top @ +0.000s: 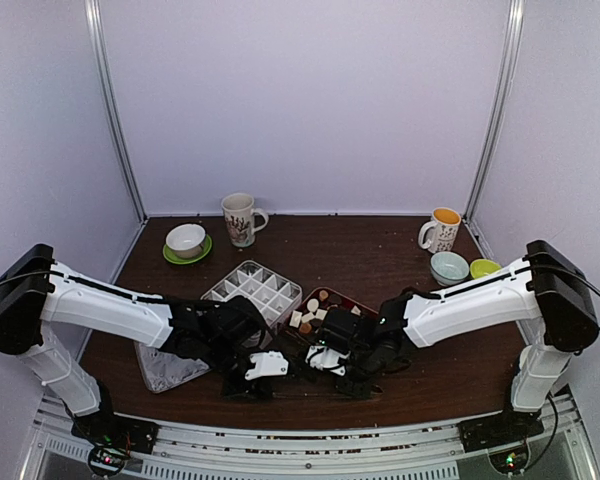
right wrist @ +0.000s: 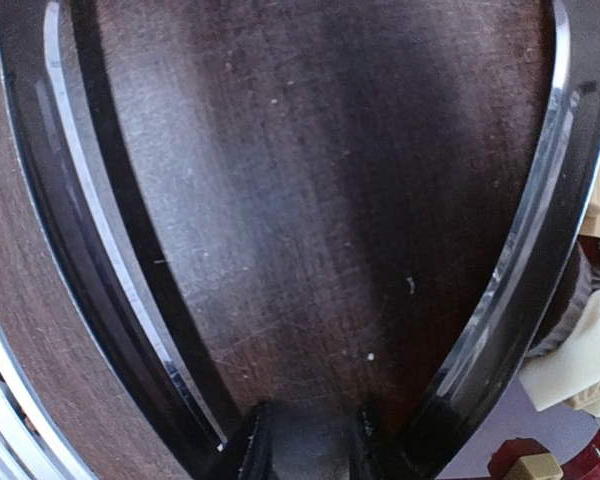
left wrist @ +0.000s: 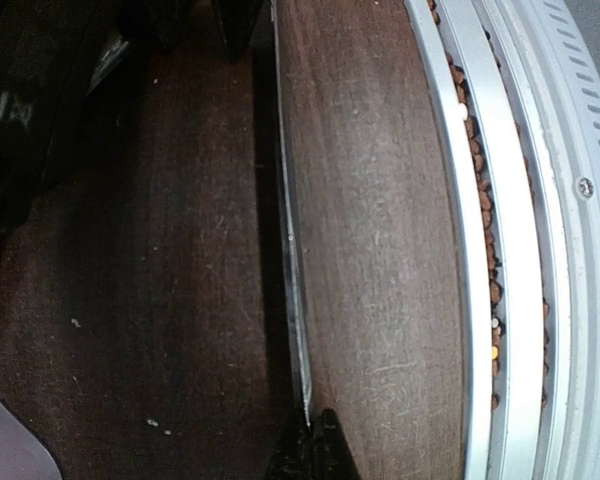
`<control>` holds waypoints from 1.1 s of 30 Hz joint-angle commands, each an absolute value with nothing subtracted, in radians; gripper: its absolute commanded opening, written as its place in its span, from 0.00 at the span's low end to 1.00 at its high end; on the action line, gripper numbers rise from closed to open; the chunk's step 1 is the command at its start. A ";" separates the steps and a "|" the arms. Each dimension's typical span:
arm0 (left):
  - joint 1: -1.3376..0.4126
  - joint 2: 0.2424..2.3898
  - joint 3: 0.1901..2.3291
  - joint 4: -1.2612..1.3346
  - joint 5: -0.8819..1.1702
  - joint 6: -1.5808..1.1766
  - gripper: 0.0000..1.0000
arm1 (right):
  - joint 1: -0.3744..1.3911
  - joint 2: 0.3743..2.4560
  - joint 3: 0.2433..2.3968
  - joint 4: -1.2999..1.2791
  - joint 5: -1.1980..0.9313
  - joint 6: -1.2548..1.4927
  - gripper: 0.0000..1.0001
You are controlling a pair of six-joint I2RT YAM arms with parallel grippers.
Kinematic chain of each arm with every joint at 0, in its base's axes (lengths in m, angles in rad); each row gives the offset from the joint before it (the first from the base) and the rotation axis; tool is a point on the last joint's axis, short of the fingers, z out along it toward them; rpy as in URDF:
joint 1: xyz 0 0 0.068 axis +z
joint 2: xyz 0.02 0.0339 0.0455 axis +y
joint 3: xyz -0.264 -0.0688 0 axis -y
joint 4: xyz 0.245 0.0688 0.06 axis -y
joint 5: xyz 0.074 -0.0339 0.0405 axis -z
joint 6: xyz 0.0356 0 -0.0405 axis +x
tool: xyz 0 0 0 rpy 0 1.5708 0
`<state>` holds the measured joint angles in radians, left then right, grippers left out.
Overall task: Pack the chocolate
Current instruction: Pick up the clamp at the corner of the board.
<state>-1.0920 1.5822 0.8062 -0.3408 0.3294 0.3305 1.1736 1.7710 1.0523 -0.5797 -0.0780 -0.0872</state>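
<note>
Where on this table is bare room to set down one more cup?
Free: the back middle, between the tall mug and the orange-lined mug; also the front right corner. Crowded: front centre, around the divided tray and chocolate.

Enclosure of plain pale lilac walls (top: 310, 100) joined by slanting aluminium posts (top: 115, 110); dark brown wood-grain table (top: 380, 250), faintly scratched, edged at the near side by a ribbed metal rail (top: 310, 440); even, diffuse light
</note>
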 commanded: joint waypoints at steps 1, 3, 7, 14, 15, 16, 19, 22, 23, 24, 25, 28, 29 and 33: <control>-1.089 1.563 0.824 -0.350 0.343 0.305 0.00 | 1.172 1.804 1.055 -0.648 -0.065 -0.094 0.30; -1.089 1.562 0.824 -0.350 0.341 0.292 0.00 | 1.171 1.802 1.055 -0.649 -0.070 -0.094 0.32; -1.089 1.557 0.820 -0.346 0.337 0.270 0.00 | 1.172 1.792 1.049 -0.650 -0.076 -0.089 0.38; -1.093 1.542 0.814 -0.345 0.338 0.265 0.00 | 1.173 1.778 1.045 -0.650 -0.081 -0.080 0.41; -1.096 1.537 0.813 -0.346 0.337 0.264 0.00 | 1.173 1.769 1.043 -0.645 -0.091 -0.080 0.41; -1.100 1.532 0.814 -0.349 0.334 0.264 0.00 | 1.175 1.760 1.042 -0.637 -0.098 -0.079 0.41; -1.114 1.515 0.823 -0.358 0.326 0.251 0.00 | 1.176 1.738 1.048 -0.633 -0.130 -0.076 0.40; -1.125 1.500 0.828 -0.368 0.316 0.222 0.00 | 1.185 1.739 1.062 -0.650 -0.150 -0.075 0.36; -1.128 1.496 0.828 -0.371 0.312 0.207 0.00 | 1.188 1.743 1.065 -0.655 -0.158 -0.076 0.36; -1.132 1.489 0.826 -0.371 0.307 0.199 0.00 | 1.193 1.745 1.066 -0.659 -0.165 -0.076 0.37; -1.137 1.482 0.822 -0.371 0.305 0.190 0.00 | 1.197 1.746 1.065 -0.661 -0.171 -0.074 0.38; -1.148 1.477 0.815 -0.367 0.298 0.174 0.00 | 1.205 1.739 1.058 -0.650 -0.177 -0.064 0.39; -1.150 1.477 0.815 -0.367 0.297 0.172 0.00 | 1.206 1.733 1.055 -0.643 -0.180 -0.061 0.39; -1.156 1.475 0.818 -0.367 0.288 0.166 0.00 | 1.206 1.717 1.057 -0.643 -0.184 -0.057 0.41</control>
